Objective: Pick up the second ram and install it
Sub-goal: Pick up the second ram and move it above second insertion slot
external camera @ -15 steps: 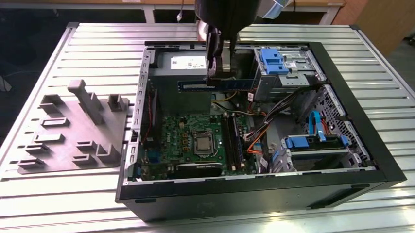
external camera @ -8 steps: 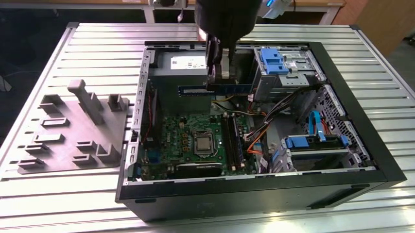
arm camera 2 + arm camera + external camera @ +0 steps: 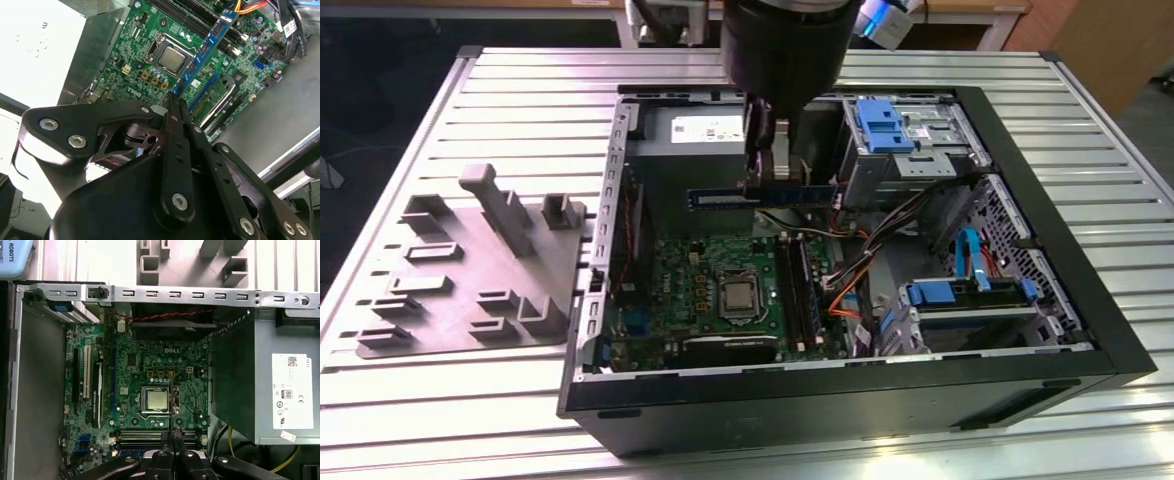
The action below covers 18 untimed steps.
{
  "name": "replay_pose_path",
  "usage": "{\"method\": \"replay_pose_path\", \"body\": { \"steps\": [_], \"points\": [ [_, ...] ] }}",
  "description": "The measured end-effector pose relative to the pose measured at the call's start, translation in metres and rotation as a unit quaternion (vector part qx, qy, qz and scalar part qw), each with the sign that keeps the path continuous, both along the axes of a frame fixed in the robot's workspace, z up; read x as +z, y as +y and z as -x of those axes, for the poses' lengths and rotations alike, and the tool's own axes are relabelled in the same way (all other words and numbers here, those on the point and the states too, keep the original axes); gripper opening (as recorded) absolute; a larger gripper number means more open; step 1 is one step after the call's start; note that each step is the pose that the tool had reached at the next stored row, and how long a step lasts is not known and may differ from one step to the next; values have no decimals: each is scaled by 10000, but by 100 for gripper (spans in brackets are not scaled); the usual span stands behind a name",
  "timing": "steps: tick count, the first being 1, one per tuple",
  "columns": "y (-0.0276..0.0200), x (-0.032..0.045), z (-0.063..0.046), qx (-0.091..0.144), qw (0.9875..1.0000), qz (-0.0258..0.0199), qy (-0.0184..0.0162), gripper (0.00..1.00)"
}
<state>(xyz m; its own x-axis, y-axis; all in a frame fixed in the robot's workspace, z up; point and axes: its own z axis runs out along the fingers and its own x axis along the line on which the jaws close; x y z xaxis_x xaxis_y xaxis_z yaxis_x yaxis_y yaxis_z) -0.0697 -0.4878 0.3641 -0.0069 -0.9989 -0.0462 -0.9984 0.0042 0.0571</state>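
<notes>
**Gripper (image 3: 769,182) clamped on the second ram (image 3: 807,194) above the open case**

The gripper comes down from the upper centre of the exterior view with its jaws closed on the second ram. It grips the stick near the middle of its length, by the upper edge. The stick stands on its long edge with one flat face toward the exterior camera. Its long axis runs level across the frame, one end toward the exterior view's left and the other toward the exterior view's right.

It hangs inside the opening of the computer case (image 3: 854,400), in front of the power supply (image 3: 700,130) and apart from the motherboard (image 3: 707,270) below it.

The memory slots (image 3: 798,285) run from the frame's upper part to its lower part, just to the exterior view's right of the processor (image 3: 736,295). The stick's long axis therefore lies crosswise to them.

In the second wrist view the closed gripper (image 3: 173,100) holds the blue-edged stick (image 3: 205,47). The stick reaches away from the jaws, passes beside the processor (image 3: 172,59) and clears the green board.

In the first wrist view the gripper (image 3: 172,437) sits over the slots (image 3: 150,432), close to the processor (image 3: 157,400).

A grey fixture plate (image 3: 467,270) lies on the slatted table (image 3: 454,400) at the exterior view's left, just beside the case.
</notes>
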Motion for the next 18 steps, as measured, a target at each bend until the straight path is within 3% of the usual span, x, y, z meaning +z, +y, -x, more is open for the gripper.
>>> {"method": "replay_pose_path", "body": {
  "steps": [18],
  "points": [
    [-28,-328,0,0,10000,0,0,12]
  ]
}}
